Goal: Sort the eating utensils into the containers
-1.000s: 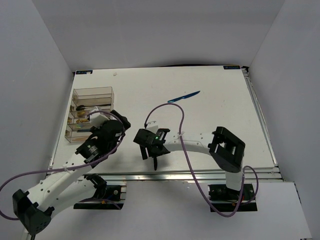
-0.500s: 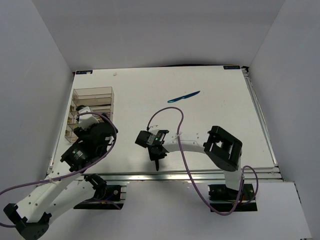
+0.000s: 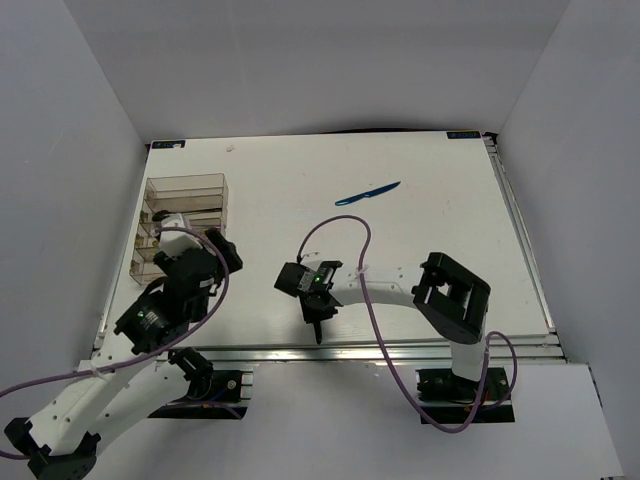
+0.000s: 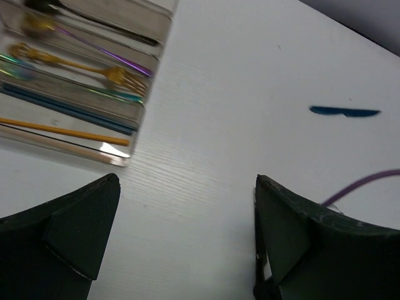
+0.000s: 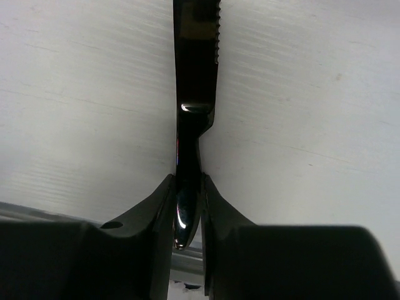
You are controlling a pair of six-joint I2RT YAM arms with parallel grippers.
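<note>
My right gripper (image 3: pixel 314 312) (image 5: pixel 187 187) is shut on the handle of a dark knife (image 5: pixel 195 75) with a serrated blade. The knife (image 3: pixel 317 330) lies near the table's front edge. A blue knife (image 3: pixel 368 193) (image 4: pixel 345 112) lies alone at mid-table, farther back. The clear brownish container (image 3: pixel 185 185) (image 4: pixel 94 149) stands at the left. It holds a gold fork (image 4: pixel 75 64), an orange stick (image 4: pixel 62 131) and other pieces in its narrow compartments. My left gripper (image 3: pixel 217 250) (image 4: pixel 184 181) hangs open just right of the container, with nothing between its fingers.
A purple cable (image 3: pixel 340 222) loops over the table above the right arm and shows at the right of the left wrist view (image 4: pixel 362 186). The metal table edge (image 3: pixel 330 350) runs right below the dark knife. White walls enclose the table.
My right gripper has closed onto the dark knife's handle and shifted slightly toward the front edge. The left arm has shifted slightly left and up, still open.
</note>
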